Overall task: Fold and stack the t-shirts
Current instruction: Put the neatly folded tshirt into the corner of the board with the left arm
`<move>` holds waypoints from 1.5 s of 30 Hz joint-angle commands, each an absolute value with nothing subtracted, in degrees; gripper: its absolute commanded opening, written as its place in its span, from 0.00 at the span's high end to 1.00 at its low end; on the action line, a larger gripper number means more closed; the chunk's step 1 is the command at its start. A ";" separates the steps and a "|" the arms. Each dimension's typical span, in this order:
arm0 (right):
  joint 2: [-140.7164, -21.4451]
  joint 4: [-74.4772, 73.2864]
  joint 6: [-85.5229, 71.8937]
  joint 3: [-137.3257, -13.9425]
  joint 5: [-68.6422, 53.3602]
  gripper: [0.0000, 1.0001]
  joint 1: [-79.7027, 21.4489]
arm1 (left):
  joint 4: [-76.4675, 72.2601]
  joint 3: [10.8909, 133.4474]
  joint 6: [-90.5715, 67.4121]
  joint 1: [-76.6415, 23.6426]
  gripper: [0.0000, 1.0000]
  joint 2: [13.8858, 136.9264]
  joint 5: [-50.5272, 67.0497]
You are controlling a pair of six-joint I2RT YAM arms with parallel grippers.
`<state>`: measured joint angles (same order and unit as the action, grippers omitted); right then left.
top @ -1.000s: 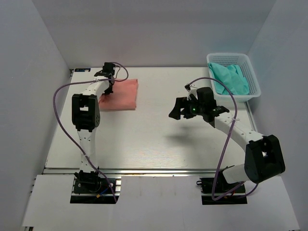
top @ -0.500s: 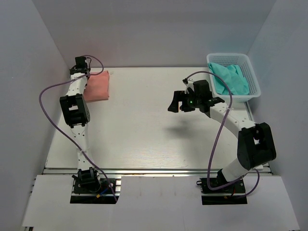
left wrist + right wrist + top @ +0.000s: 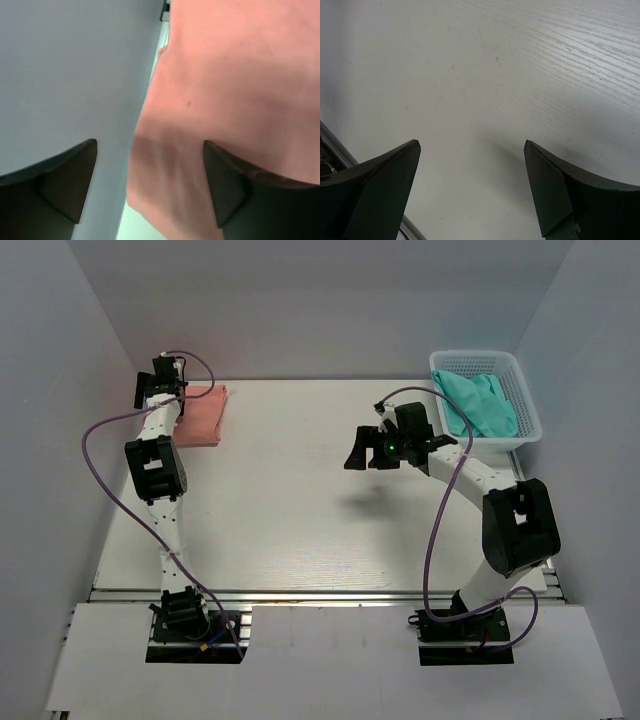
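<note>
My left gripper (image 3: 149, 150) gapes wide over the folded salmon-pink cotton t-shirt (image 3: 205, 415) at the 11 o'clock corner of the white table (image 3: 300, 530); my right gripper (image 3: 362, 452) hangs open and empty over its middle. The crumpled teal-green t-shirt (image 3: 482, 400) in the white plastic lattice basket (image 3: 475, 354) at 1 o'clock looks light and limp, so I'd pinch a raised fold; its collar and sleeves are hidden.

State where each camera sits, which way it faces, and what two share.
Top external: above and behind the bases, looking down on the table, left arm, right arm and the basket holding the teal t-shirt.
Left wrist: on the left arm, facing past the open left gripper at the salmon-pink t-shirt beside the wall.
Right wrist: on the right arm, facing past the open right gripper at bare table.
Shared: the salmon-pink t-shirt, in top external and left wrist.
</note>
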<state>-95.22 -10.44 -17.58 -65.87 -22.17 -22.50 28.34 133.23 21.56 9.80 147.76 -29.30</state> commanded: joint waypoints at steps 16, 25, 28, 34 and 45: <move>-83.52 -1.77 -17.40 -56.88 -24.26 0.10 -22.24 | 32.88 110.34 -1.91 7.56 0.00 111.65 -7.76; -73.66 2.90 -14.68 -44.66 -19.08 0.10 -21.62 | 8.36 63.83 -16.96 -8.04 0.00 83.08 5.45; -70.76 3.78 -14.24 -40.97 -15.56 0.10 -21.18 | 8.87 55.22 -16.96 -16.31 0.00 76.57 3.52; -65.66 7.02 -15.73 -35.78 -13.18 0.10 -21.00 | 5.36 37.37 -20.30 -26.27 0.00 59.26 4.75; -63.20 11.59 -19.16 -33.93 -15.64 0.10 -21.09 | 9.05 32.26 -18.29 -28.56 0.00 48.25 -1.93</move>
